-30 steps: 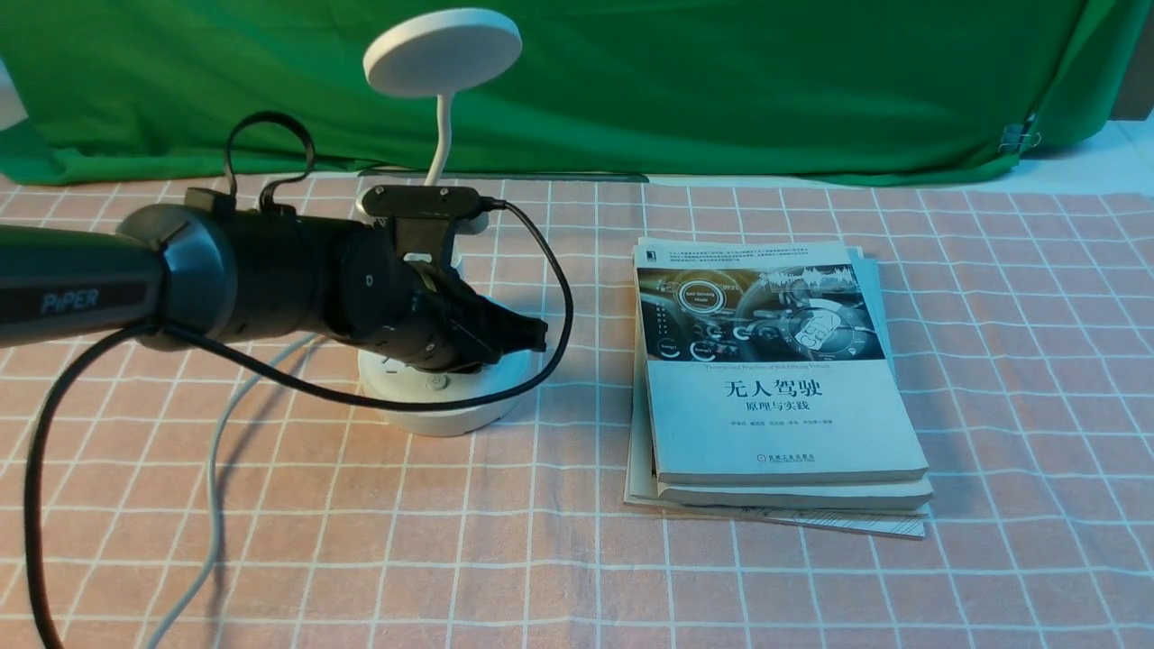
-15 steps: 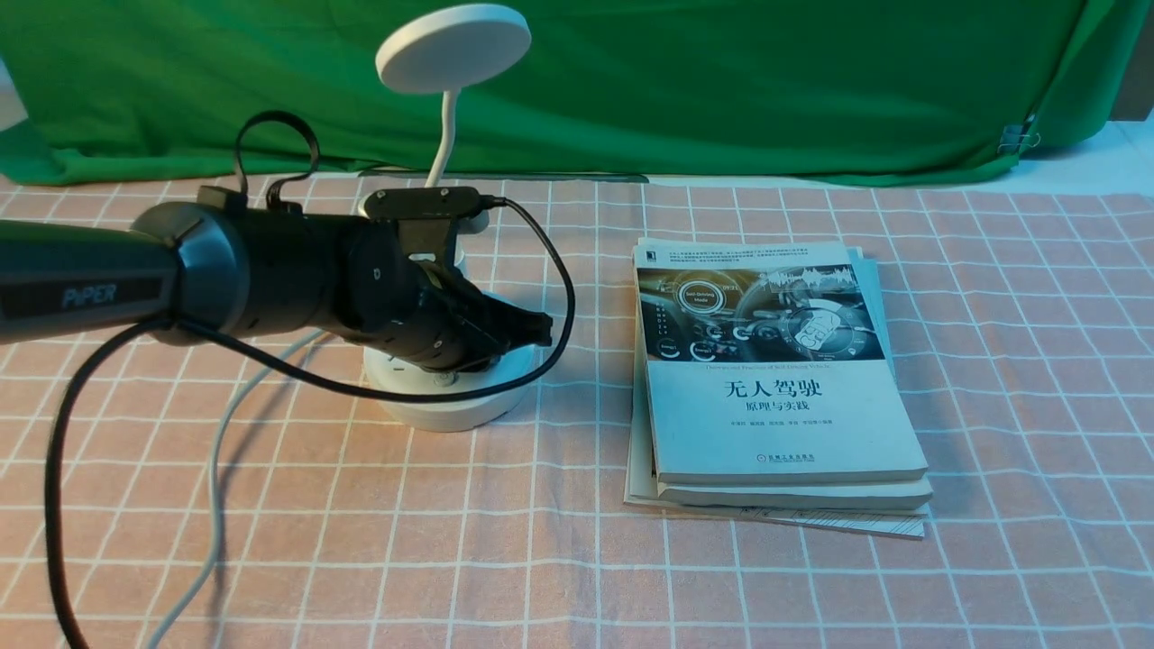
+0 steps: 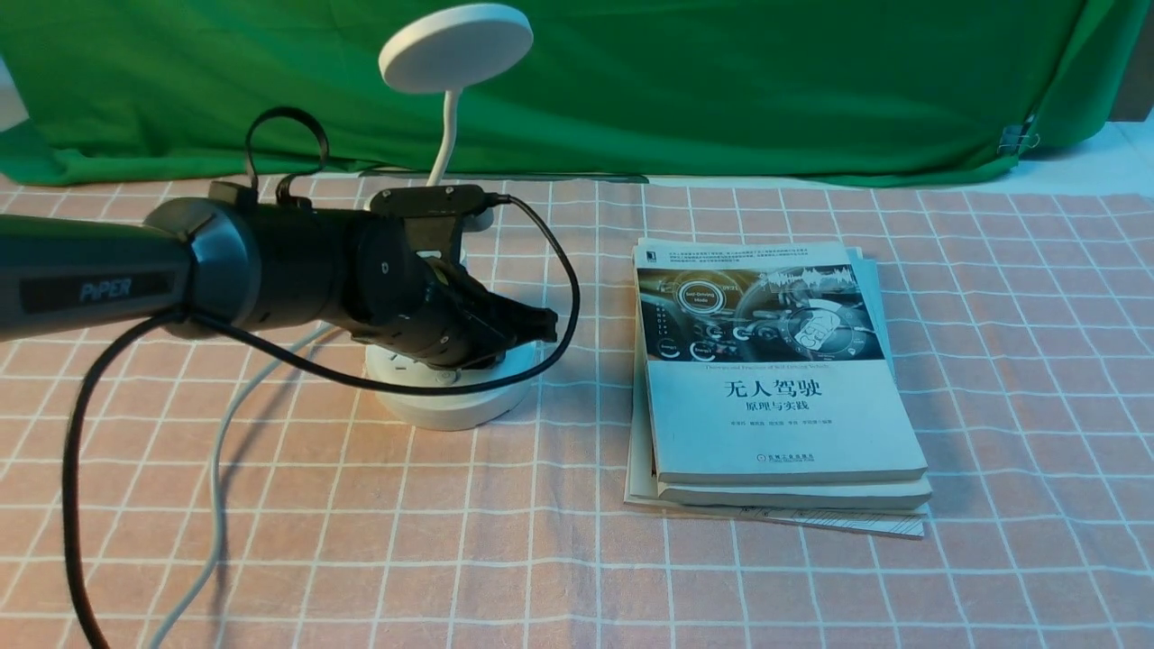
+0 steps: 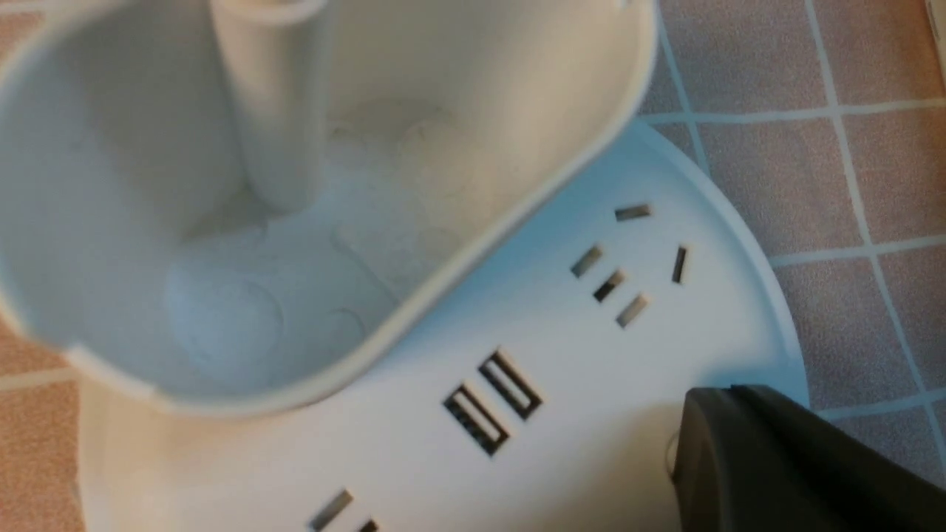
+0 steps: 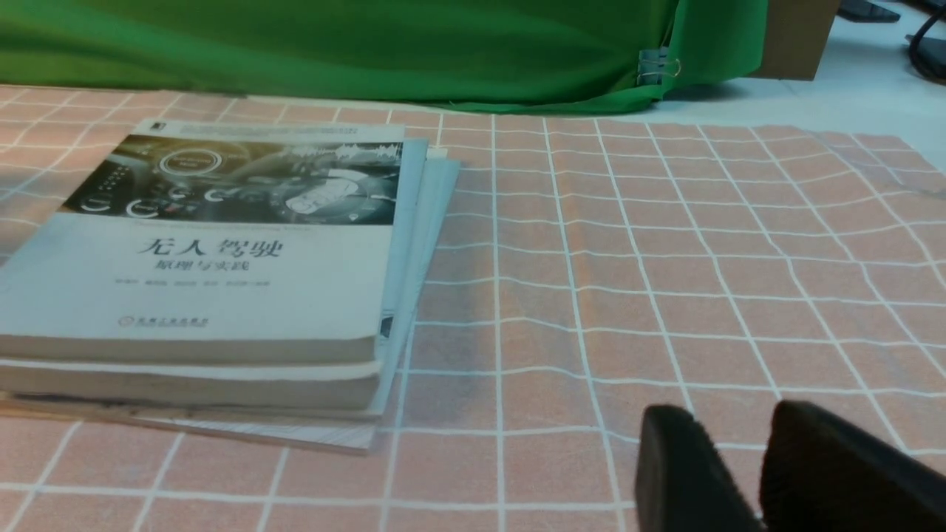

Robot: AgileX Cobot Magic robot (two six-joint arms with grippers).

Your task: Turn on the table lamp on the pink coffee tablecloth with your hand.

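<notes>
The white table lamp stands on the pink coffee tablecloth (image 3: 577,559), left of centre, with its disc head (image 3: 455,45) raised on a thin neck and showing no glow. Its round base (image 3: 451,406) carries sockets (image 4: 624,277) and an oval cup (image 4: 310,222). My left gripper (image 3: 545,323), the hand, lies low over the base's right side, shut and empty. In the left wrist view its dark fingertips (image 4: 732,436) rest on the base rim, half covering a round button. My right gripper (image 5: 728,417) hovers over bare cloth with a narrow gap between its fingers.
A stack of books (image 3: 775,361) lies right of the lamp. The lamp's white cord (image 3: 216,469) and my arm's black cable (image 3: 81,505) trail over the cloth at the left. A green backdrop cloth (image 3: 721,81) closes off the far edge.
My left arm has pushed a little forward and to the right, fingertips sinking slightly. The lamp has shifted slightly to the right and away with it.
</notes>
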